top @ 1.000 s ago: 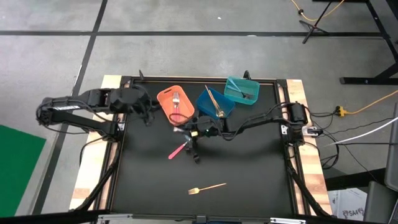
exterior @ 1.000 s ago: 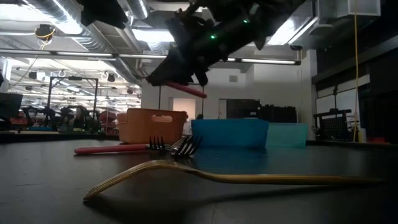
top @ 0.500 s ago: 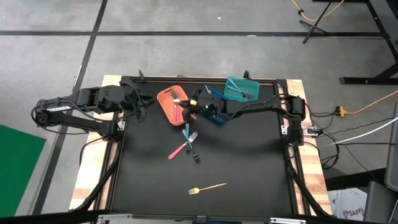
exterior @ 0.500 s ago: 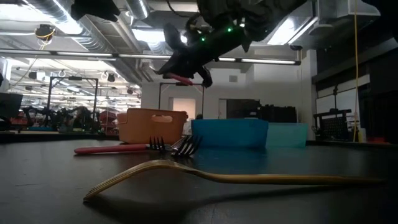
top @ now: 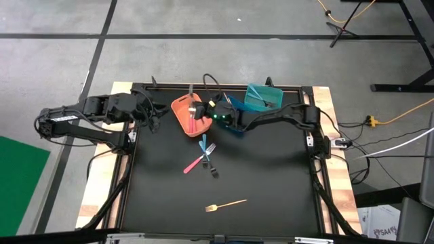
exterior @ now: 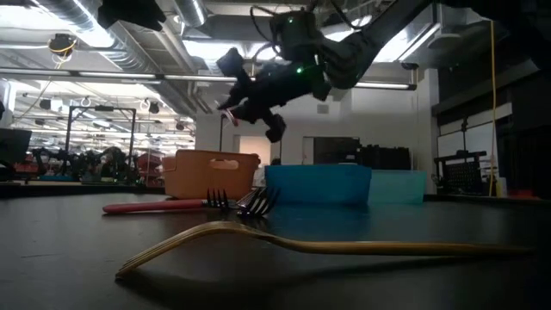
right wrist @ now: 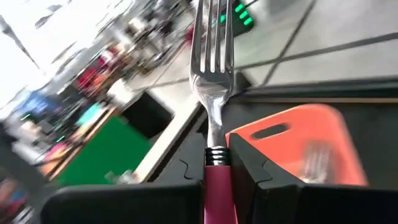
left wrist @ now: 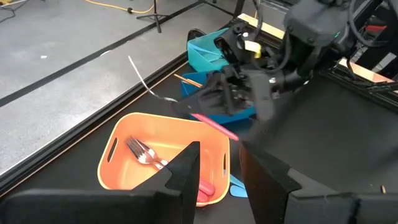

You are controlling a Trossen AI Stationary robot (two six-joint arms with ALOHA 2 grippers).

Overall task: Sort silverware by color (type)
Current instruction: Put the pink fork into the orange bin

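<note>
The pink-handled fork (right wrist: 211, 93) is clamped by its handle in the right gripper (top: 201, 110), which hangs over the orange bin (top: 182, 115); this looks like the carry just ahead of a drop into the bin that takes the pink pieces. In the right wrist view its long axis runs straight out from between the fingers, metal tines leading, pointing past the bin's handle slot. From the left wrist view the pink handle (left wrist: 213, 124) slants across above the bin's far rim. A fork with a pink handle (left wrist: 149, 157) already lies in that bin, which supports the colour match.

On the black table (top: 271, 190) a pink fork (top: 194, 164) and a light-blue-handled fork (top: 205, 149) lie crossed, and a gold fork (top: 226, 203) lies well apart nearer the front. The blue bin (top: 237, 115) and teal bin (top: 263, 98) sit beside the orange one. The left gripper (top: 150, 112) waits near the bin's left side, fingers apart and empty
</note>
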